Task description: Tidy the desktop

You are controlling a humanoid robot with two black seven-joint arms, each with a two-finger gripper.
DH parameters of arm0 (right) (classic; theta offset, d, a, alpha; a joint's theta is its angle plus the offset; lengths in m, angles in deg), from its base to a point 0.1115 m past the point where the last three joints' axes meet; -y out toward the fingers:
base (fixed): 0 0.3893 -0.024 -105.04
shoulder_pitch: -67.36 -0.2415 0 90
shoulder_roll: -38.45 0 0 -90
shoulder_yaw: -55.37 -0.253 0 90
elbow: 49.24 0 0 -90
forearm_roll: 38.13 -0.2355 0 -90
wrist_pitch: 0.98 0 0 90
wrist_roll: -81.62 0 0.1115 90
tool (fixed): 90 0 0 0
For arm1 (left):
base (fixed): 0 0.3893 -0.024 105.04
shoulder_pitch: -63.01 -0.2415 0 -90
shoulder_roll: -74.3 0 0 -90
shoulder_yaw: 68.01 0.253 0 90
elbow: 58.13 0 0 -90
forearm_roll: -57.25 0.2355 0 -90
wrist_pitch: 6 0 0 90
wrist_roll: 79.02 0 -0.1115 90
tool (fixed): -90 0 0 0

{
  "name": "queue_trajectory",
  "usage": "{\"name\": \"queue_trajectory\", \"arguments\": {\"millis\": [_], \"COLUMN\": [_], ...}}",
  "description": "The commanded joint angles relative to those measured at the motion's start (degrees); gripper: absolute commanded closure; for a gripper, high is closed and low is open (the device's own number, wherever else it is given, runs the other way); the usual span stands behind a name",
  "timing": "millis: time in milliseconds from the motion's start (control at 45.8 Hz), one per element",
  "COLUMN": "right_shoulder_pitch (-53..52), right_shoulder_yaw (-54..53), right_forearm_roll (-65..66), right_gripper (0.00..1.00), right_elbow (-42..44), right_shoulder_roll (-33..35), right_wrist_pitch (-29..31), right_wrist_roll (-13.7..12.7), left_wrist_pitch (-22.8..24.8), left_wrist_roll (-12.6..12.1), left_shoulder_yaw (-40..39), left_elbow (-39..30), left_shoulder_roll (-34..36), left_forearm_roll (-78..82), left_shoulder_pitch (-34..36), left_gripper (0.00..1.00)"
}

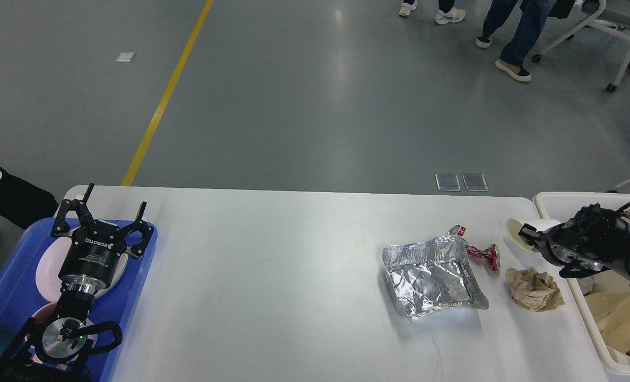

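Note:
The white desktop [272, 276] holds a crumpled silver foil sheet [431, 276], a crushed red piece [482, 253] and a brown paper wad [535, 289], all at the right. My right gripper [528, 233] comes in from the right over the bin's edge. It grips the rim of a white paper cup [514, 229], which is tipped over with its mouth away from the bin. My left gripper [105, 212] is open and empty above the blue tray [7, 297] at the left.
The blue tray holds pink-white plates [47, 268] under my left arm. A deep white bin [553, 200] with brown paper scraps stands off the table's right end. People walk on the grey floor beyond the table.

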Motion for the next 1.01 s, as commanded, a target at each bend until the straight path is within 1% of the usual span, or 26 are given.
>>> {"name": "queue_trajectory", "arguments": {"millis": [0,568,590,612,656,677,699,743,852,918,983], "right_shoulder_pitch": [-0.29,-1.35,-1.7,-2.14,-3.02,-3.54,-4.16,-5.13,-9.95,-13.73,-18.47], "right_shoulder_yaw": [-0.17,-0.61,-0.61,-0.61,-0.61,-0.53,-0.44,-0.26,0.88,2.28,5.88], "right_forearm_roll": [-0.09,-0.62,-0.62,-0.62,-0.62,-0.62,-0.62,-0.62,-0.1,0.35,0.35], "right_gripper": [1.0,1.0,0.95,0.78,0.39,0.24,0.12,0.08,0.0,0.0,0.0], "right_elbow": [-0.3,-0.92,-1.0,-1.18,-1.27,-1.27,-1.35,-2.67,-10.57,-16.28,-21.12], "right_shoulder_roll": [0.08,0.35,0.44,0.52,0.7,0.79,0.87,1.23,4.21,5.62,6.32], "right_wrist_pitch": [-0.07,0.37,0.11,-0.24,-0.33,-0.33,0.28,0.72,0.73,0.81,0.81], "right_wrist_roll": [0.09,0.09,0.09,0.18,0.18,0.18,0.18,0.18,0.18,0.18,0.18], "left_wrist_pitch": [0.0,0.0,0.0,0.0,0.0,0.0,0.0,0.0,0.0,0.0,0.0], "left_wrist_roll": [0.0,0.0,0.0,0.0,0.0,0.0,0.0,0.0,0.0,0.0,0.0], "left_shoulder_yaw": [0.0,0.0,0.0,0.0,0.0,0.0,0.0,0.0,0.0,0.0,0.0], "left_elbow": [0.0,0.0,0.0,0.0,0.0,0.0,0.0,0.0,0.0,0.0,0.0], "left_shoulder_roll": [0.07,-0.02,-0.02,-0.02,-0.02,-0.02,-0.02,-0.02,-0.02,-0.02,-0.02], "left_forearm_roll": [-0.08,0.01,0.01,0.01,0.01,-0.08,0.01,0.01,0.01,0.01,0.01], "left_shoulder_pitch": [-0.01,-0.01,-0.01,-0.01,-0.01,-0.01,-0.01,-0.01,-0.01,-0.01,-0.01], "left_gripper": [0.04,0.04,0.04,0.04,0.04,0.04,0.04,0.04,0.04,0.04,0.04]}}
